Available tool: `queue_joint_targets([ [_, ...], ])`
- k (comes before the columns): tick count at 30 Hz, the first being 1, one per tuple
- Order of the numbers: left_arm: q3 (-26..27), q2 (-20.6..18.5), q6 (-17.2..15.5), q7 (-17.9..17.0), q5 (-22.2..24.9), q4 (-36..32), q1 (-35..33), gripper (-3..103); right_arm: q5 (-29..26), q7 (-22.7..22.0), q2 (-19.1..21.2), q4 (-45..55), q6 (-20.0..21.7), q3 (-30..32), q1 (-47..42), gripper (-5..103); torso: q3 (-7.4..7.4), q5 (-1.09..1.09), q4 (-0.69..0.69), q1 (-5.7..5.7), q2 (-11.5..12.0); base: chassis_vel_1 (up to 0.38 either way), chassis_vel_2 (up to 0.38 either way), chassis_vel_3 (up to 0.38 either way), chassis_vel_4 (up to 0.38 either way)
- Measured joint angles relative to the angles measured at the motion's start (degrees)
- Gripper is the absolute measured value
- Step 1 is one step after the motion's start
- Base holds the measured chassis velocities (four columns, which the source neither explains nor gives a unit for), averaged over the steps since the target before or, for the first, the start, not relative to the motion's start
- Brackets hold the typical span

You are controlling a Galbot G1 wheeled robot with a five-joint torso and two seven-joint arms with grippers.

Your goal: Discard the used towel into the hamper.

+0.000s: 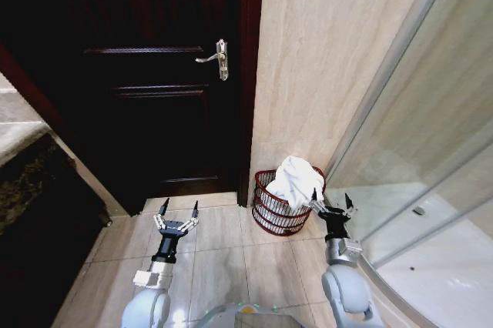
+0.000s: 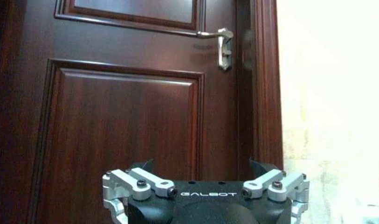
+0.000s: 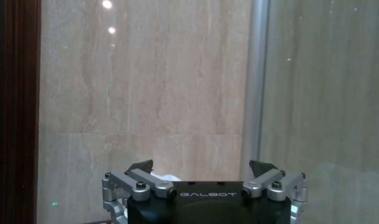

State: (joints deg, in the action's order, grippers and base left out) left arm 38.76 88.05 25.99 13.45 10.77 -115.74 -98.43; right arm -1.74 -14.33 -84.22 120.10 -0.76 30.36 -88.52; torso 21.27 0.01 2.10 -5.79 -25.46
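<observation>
Already the towel [image 1: 293,178] lies heaped over the hamper [image 1: 271,212] rim, so our right gripper [image 1: 332,205] and left gripper [image 1: 176,215] hang open-jawed, holding nothing.

Dim dark door [image 1: 154,74], glare on wall tiles [image 3: 108,18], wide-angle edge bending

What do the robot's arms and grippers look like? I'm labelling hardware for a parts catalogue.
Both arms have smooth light-grey rounded shells that narrow to black wrist sections. The left gripper and right gripper look alike: a black body with silver metal linkages fixed by dark bolts, ending in dark pointed fingertips. White "GALBOT" lettering marks each gripper's black housing in the wrist views. No loose cables are visible.
</observation>
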Motion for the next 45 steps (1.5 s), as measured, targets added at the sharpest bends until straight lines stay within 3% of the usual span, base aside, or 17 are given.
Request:
queue_joint_targets([
  [8,0.18,0.53,0.37,-1.16,-0.01,0.82,0.01,100,1.29,0.07,-0.47,-0.02,0.97,-0.35,-0.45,100,0.04,-0.03,0.00,-0.05,0.00,-0.184,0.197,0.183,-0.178],
  [11,0.69,0.98,0.45,-2.33,0.13,0.89,-0.30,100,1.22,0.04,-0.61,0.46,3.57,0.49,-0.69,100,0.04,-0.01,0.00,-0.06,0.00,-0.120,0.097,0.122,-0.063],
  [14,1.82,1.34,0.62,-3.84,1.12,0.66,-1.46,100,-0.94,-0.14,-0.26,1.00,10.52,2.19,0.89,100,0.03,0.00,-0.01,-0.03,-0.02,-0.034,0.005,0.015,-0.013],
  [15,1.82,1.34,0.62,-3.84,1.12,0.66,-1.46,100,-0.94,-0.14,-0.26,1.00,10.52,2.19,0.89,100,0.03,0.00,-0.01,-0.03,-0.02,0.000,0.000,0.000,0.000],
  [17,3.09,1.46,1.32,-4.59,2.86,0.37,-3.03,100,-4.15,4.75,0.10,1.25,18.50,5.22,3.21,100,0.02,0.00,0.00,0.00,-0.05,0.040,-0.059,-0.064,0.037],
  [18,3.09,1.46,1.32,-4.59,2.86,0.37,-3.03,100,-4.15,4.75,0.10,1.25,18.50,5.22,3.21,100,0.02,0.00,0.00,0.00,-0.05,0.040,-0.059,-0.066,0.052],
  [19,3.43,1.45,1.91,-4.93,3.70,0.37,-3.72,100,-6.75,6.95,1.13,0.81,21.12,6.40,4.58,100,0.02,0.00,-0.02,0.00,-0.05,0.079,-0.029,-0.066,0.050],
  [21,3.93,1.30,2.46,-5.28,4.47,-0.07,-4.94,100,-11.54,8.80,3.52,-1.67,22.69,7.13,7.93,100,0.02,-0.01,-0.01,0.00,-0.05,0.040,-0.024,-0.026,0.025],
  [26,4.07,0.61,2.32,-5.31,4.52,-0.65,-4.95,100,-15.23,10.13,7.11,-6.92,23.53,5.35,14.07,100,0.03,-0.01,0.00,-0.02,-0.05,0.000,0.000,0.000,0.000],
  [31,3.79,0.27,1.57,-4.98,3.93,-1.43,-4.01,100,-19.86,10.38,10.78,-10.07,27.55,1.75,16.91,100,0.04,0.00,0.00,-0.03,-0.05,0.000,0.000,0.000,0.000],
  [35,3.10,0.24,2.78,-2.30,3.78,-2.42,-2.80,100,-27.97,8.34,14.94,-11.73,34.83,-0.18,18.13,100,0.04,-0.01,-0.01,-0.02,-0.05,0.000,0.000,0.000,0.000],
  [37,2.96,0.47,3.16,-2.02,4.13,-2.46,-2.82,100,-28.99,8.32,15.80,-12.25,36.25,-0.57,18.46,100,0.04,0.00,-0.01,-0.02,-0.05,0.000,0.000,0.000,0.000],
  [40,2.68,0.76,5.14,-1.33,5.25,-1.97,-3.27,100,-33.48,8.12,18.02,-15.21,41.64,-1.96,20.77,100,0.04,0.00,-0.01,-0.02,-0.05,0.000,0.000,0.000,0.000],
  [45,3.22,-0.61,5.95,-0.82,7.12,-1.24,-3.74,100,-36.71,6.80,18.43,-19.18,42.87,-3.73,24.06,100,0.04,-0.01,0.00,-0.02,-0.05,0.000,0.000,0.000,0.000],
])
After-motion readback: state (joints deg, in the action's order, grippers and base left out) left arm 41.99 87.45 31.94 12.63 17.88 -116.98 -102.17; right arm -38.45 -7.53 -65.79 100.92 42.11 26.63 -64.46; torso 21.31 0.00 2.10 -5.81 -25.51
